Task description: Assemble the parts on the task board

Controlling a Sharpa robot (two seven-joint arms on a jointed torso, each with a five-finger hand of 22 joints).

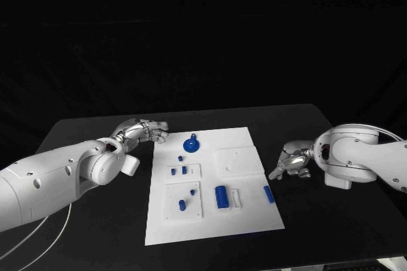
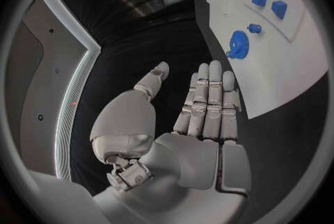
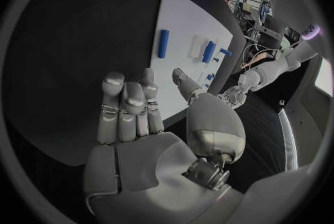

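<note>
The white board (image 1: pixel 212 186) lies mid-table with its blue parts loose on it, a gear (image 1: pixel 192 144) near the far edge; the left hand (image 1: pixel 142 131) waits just off the board's far left corner, fingers straight and together, holding nothing; the right hand (image 1: pixel 293 160) moves above the table beside the right edge, likewise empty, so both seem poised to begin.

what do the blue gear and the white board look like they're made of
Blue gear: probably moulded or printed plastic, judging by its even, saturated colour and matte look. White board: seemingly matte plastic or painted sheet, flat and uniformly white, with no glare; the pictures cannot settle which.
</note>
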